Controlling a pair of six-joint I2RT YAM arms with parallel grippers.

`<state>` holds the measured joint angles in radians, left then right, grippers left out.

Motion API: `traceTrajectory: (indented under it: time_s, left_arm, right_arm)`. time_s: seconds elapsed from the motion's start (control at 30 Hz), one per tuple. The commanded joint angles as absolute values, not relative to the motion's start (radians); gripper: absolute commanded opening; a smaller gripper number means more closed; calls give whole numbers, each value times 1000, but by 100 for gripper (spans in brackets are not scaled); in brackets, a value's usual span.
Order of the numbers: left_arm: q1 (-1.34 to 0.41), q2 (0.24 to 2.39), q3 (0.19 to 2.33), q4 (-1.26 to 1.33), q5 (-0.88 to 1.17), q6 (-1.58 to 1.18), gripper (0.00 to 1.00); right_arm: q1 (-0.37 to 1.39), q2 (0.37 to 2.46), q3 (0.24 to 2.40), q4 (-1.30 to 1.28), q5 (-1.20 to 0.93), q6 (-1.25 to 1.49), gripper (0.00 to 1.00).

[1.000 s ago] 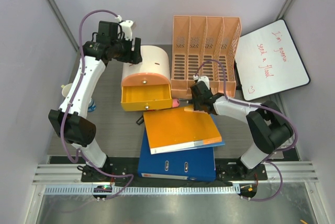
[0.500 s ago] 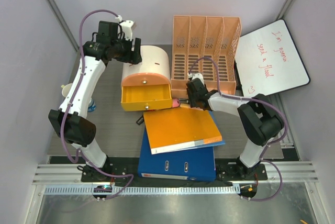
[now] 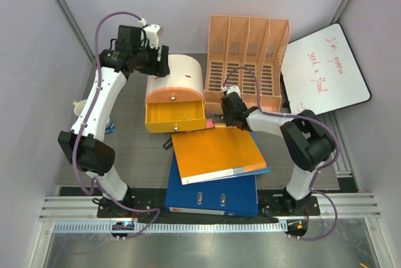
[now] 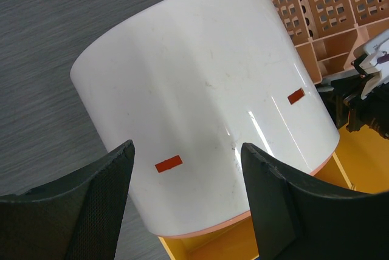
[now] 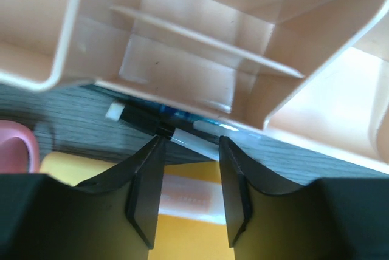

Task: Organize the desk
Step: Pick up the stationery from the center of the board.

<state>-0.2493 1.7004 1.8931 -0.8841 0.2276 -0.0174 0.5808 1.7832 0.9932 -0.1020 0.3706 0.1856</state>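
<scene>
While spread, right tool (image 5: 189, 144) low over desk (image 5: 73, 131).

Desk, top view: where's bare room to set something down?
Best patch: desk front left, bordered by the yellow drawer, blue binder and left arm base. A narrower strip lies right of the orange folder, beside the right arm. Crowded: middle and back, where drawer, file rack and right gripper pack together.
</scene>
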Motion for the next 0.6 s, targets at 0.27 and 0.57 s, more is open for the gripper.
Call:
traceTrajectory:
  time_s: [0.27,0.57]
  left_arm:
    - [-253,1687,1911,-868,222,-5,72]
    - [-253,1678,1908,-870,213,-5,71]
  right_arm:
    - [571,1766,911,-104,308,230,36]
    - [572,1787,911,-126,221,242,18]
